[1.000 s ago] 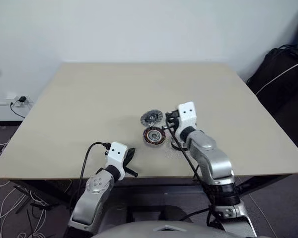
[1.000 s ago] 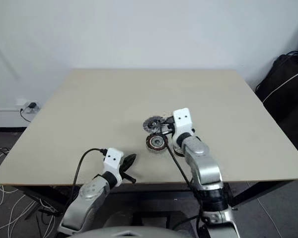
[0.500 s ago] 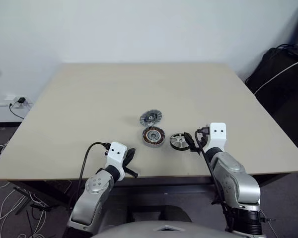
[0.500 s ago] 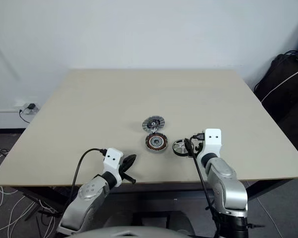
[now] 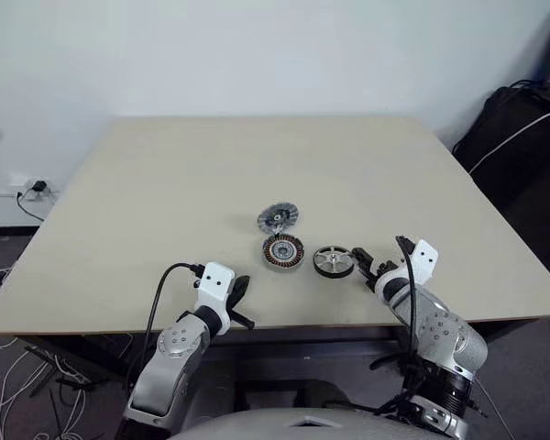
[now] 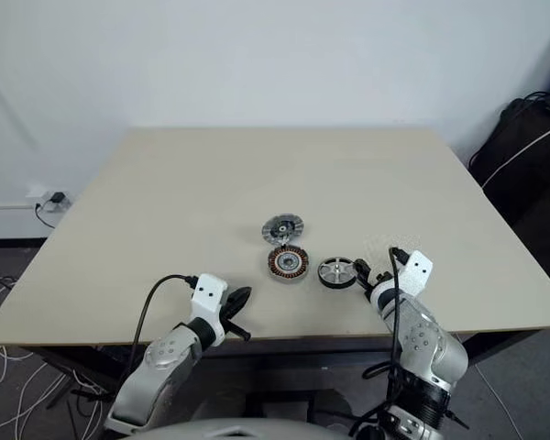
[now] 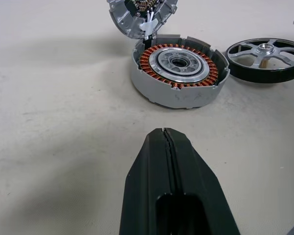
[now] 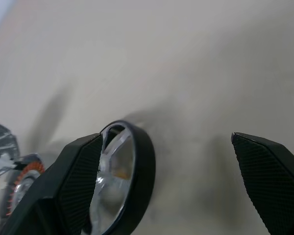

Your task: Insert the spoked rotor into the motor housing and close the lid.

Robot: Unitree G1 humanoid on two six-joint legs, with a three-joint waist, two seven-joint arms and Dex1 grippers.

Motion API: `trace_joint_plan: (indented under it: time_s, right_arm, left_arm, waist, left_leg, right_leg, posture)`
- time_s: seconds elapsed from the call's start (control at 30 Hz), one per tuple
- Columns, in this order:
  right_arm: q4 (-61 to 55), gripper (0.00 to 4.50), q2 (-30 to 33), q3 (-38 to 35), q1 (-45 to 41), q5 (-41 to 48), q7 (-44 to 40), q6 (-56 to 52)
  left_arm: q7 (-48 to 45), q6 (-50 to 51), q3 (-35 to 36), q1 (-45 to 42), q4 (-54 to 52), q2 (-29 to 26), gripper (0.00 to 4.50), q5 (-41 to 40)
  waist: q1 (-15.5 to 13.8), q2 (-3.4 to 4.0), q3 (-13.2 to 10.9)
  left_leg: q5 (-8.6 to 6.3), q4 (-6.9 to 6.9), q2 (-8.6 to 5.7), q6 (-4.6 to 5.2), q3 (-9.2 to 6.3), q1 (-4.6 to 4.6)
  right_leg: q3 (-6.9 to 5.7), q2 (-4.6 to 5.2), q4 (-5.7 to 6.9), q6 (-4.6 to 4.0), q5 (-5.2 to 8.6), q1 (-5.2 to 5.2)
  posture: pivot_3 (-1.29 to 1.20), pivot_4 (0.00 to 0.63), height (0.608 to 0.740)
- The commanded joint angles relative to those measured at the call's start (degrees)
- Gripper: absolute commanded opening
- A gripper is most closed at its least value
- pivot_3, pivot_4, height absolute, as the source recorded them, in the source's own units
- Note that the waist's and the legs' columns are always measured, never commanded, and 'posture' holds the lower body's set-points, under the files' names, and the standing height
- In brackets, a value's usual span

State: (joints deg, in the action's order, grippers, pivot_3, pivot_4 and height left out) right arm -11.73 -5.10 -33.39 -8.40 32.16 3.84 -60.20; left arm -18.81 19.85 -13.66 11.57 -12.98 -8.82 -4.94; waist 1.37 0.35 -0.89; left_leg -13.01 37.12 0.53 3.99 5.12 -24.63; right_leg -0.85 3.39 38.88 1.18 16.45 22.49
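Note:
The spoked rotor (image 5: 333,261) lies flat on the table (image 5: 165,202), with silver spokes and a dark rim. Just left of it sits the motor housing (image 5: 283,252) with its copper windings facing up. The lid (image 5: 278,218) lies right behind the housing. My right gripper (image 5: 382,254) is open just right of the rotor, one finger (image 8: 73,181) close beside its rim (image 8: 137,171), holding nothing. My left gripper (image 5: 242,293) rests shut near the front edge, its fingers (image 7: 164,147) pointing at the housing (image 7: 179,68) from a short way off.
The table's front edge (image 5: 284,325) runs just below both grippers. A black bag with a white cable (image 5: 522,137) stands off the table's right side. Cables lie at the left on the floor, and a socket is on the wall above.
My right gripper has opened, rolled, and pulled away from the housing to the right and toward the front edge. The rotor now lies uncovered beside the housing. The left arm stayed still.

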Motion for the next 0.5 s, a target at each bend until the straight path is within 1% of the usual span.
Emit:
trace_joint_plan:
  time_s: [0.03,0.37,0.47,0.5]
  right_arm:
    - [0.04,4.47,-0.72,-0.57,-1.87,5.39,-0.59,-2.62]
    - [4.10,4.47,-2.06,-1.15,-2.64,11.78,1.19,-3.39]
    - [5.23,3.87,-2.43,-1.57,-2.90,13.68,1.64,-2.83]
    - [5.50,3.54,-2.58,-1.78,-2.89,14.45,1.89,-2.72]
  left_arm:
    - [-0.02,-0.21,-0.06,-0.73,-2.23,0.05,0.00,-0.24]
    - [0.13,-0.28,-0.12,-0.56,-2.35,0.06,0.00,-0.25]
    - [0.20,-0.30,-0.10,-0.57,-2.33,0.05,0.00,-0.24]
    - [0.23,-0.29,-0.12,-0.54,-2.39,0.05,0.00,-0.23]
  waist:
    - [0.02,0.01,0.00]
    - [0.07,0.07,-0.04]
    - [0.14,0.08,-0.04]
    - [0.15,0.08,-0.04]
  left_leg:
    - [0.01,0.00,0.00,0.01,0.00,0.00]
    - [0.02,0.00,0.00,0.04,0.00,-0.01]
    - [0.02,-0.01,0.00,0.04,0.00,-0.01]
    - [0.02,-0.01,0.00,0.04,0.00,-0.01]
  right_leg:
    - [0.00,0.00,0.00,0.00,0.00,0.00]
    - [-0.01,0.01,-0.01,0.01,0.00,0.00]
    - [0.00,0.01,-0.01,0.01,0.00,0.00]
    - [0.00,0.01,-0.01,0.01,0.00,0.00]
  posture:
    - [0.00,0.000,0.740]
    - [0.00,0.000,0.740]
    - [0.00,0.000,0.740]
    - [0.00,0.000,0.740]
